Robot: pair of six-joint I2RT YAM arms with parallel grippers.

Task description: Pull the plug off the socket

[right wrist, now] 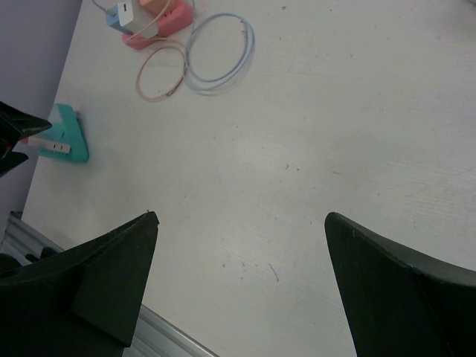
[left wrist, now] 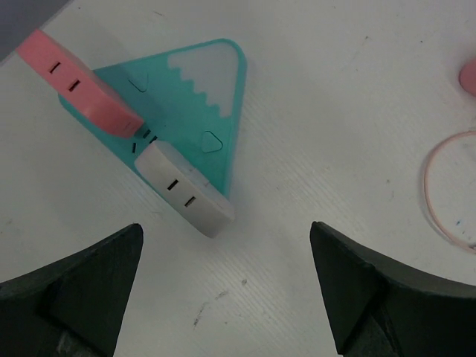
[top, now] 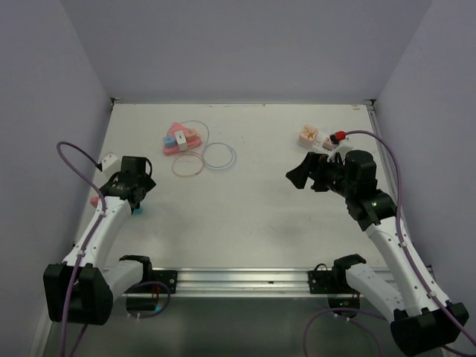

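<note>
My left claw [left wrist: 225,249] hangs with its fingers spread wide and nothing between them, looking down at a slant on the teal socket [left wrist: 190,123], a flat triangle lying close to the left edge of the desk [top: 253,208]. Two plugs sit in its side: a white plug [left wrist: 186,192] pointing toward me and a pink plug [left wrist: 83,91] running off toward the left edge. The white one lies nearest the gap between my fingers, so I judge it is the one I am lined up to take. Standing apart this far leaves me room to drop around its body before I close.

My right claw [right wrist: 239,219] is just as far apart and just as empty. It hovers over bare desk on the right side, well away from the teal socket, which its camera sees only as a small shape far off. I take it to be waiting in reserve, perhaps to pin the socket down while the other arm pulls, since a light block like this would probably slide along with the plug.

The desk is white, matt and lightly scuffed. Toward the far edge, left of the middle, a pink socket [top: 181,141] carries its own plugs beside two cable loops [top: 204,160]. A small orange block [top: 307,135] sits near the far right corner. Plain pale-lavender walls [top: 245,44] close in three sides, and a metal rail [top: 238,279] runs along the near edge.
</note>
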